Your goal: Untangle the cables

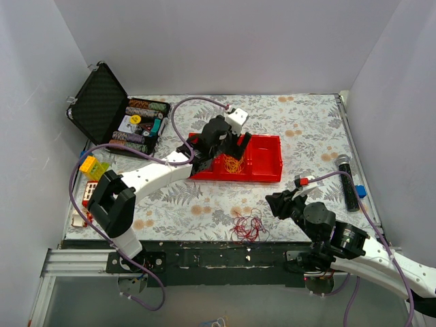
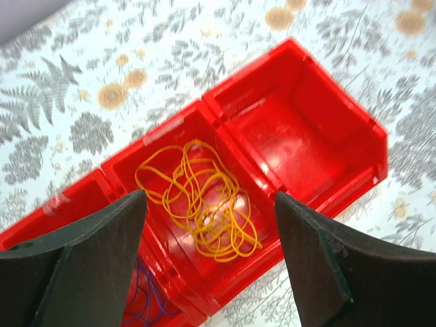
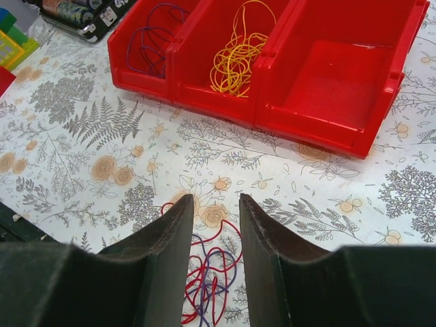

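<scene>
Left gripper (image 2: 210, 201) jaws wide open, holding nothing, over the middle compartment of red tray (image 3: 320, 133) mid-tabletop (image 1: 306, 129). Yellow-orange strands (image 3: 231, 65) lie loose in that compartment. Purple-blue strands (image 3: 155, 54) are in the tray's left compartment, partly hidden behind a finger in the left wrist view. Red and purple bunch (image 1: 248, 227) sits on the tabletop at the near edge, centre. Right gripper (image 3: 216, 202) is near it, jaws narrowly apart and gripping nothing; its fingers cover part of the bunch. Black case (image 1: 109, 112) at far-left corner, contents hard to make out.
</scene>
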Robot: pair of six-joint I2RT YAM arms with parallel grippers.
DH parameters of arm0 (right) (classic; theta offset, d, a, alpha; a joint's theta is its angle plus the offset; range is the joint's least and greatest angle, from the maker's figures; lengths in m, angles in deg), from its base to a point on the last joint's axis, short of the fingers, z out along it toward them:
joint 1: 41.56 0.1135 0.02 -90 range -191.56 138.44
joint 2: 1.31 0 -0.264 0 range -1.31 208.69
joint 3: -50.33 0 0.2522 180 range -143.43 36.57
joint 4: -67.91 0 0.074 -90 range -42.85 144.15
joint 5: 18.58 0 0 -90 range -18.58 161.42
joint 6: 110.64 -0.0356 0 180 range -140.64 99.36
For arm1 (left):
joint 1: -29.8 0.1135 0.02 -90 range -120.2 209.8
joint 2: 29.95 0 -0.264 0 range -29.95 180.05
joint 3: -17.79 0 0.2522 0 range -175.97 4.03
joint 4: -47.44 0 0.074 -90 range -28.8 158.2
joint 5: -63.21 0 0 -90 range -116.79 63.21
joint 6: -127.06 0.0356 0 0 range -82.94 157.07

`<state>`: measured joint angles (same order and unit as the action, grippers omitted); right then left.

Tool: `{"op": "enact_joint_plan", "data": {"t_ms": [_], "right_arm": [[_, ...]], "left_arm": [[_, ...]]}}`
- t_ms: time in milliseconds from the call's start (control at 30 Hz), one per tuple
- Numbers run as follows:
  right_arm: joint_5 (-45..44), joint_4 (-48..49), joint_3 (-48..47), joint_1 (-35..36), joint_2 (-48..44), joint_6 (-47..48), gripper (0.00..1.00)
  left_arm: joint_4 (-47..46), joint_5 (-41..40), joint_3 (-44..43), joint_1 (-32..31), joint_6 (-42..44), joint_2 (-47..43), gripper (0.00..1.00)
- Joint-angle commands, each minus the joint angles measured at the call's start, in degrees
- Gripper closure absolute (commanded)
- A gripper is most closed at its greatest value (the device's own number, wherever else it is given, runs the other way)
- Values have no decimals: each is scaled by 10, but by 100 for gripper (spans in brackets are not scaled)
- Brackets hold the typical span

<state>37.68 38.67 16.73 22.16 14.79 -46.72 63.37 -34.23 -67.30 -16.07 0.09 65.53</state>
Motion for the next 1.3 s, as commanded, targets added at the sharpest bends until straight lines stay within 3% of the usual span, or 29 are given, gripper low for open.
{"op": "enact_joint_plan", "data": {"t_ms": [0,100,200,300,367,467,567,667,867,967,1267], "right_arm": [[-12,5,-26,0,-2,-9,59],[-6,5,-28,1,3,-8,58],[2,-2,-31,0,17,-11,57],[4,-5,-32,1,22,-16,56],[5,-2,-29,0,18,-19,56],[9,-2,-24,1,10,-23,56],[18,-2,-16,0,3,-28,56],[23,-3,-14,1,-2,-30,56],[23,-8,-20,0,-16,-26,56],[27,-8,-16,2,-29,-24,56],[31,-8,-21,0,-39,-17,56]], "left_arm": [[-5,8,-57,1,15,-26,22],[20,37,-79,0,45,-42,17],[82,165,-71,-1,93,-75,9],[135,305,7,-11,158,-148,8],[154,348,80,-42,216,-191,10],[167,363,172,-88,282,-230,12],[156,364,210,-102,322,-218,20],[150,364,202,-102,383,-174,32],[114,382,196,-103,477,-107,41],[115,394,189,-103,508,-79,55],[121,404,152,-103,537,4,53]]}}
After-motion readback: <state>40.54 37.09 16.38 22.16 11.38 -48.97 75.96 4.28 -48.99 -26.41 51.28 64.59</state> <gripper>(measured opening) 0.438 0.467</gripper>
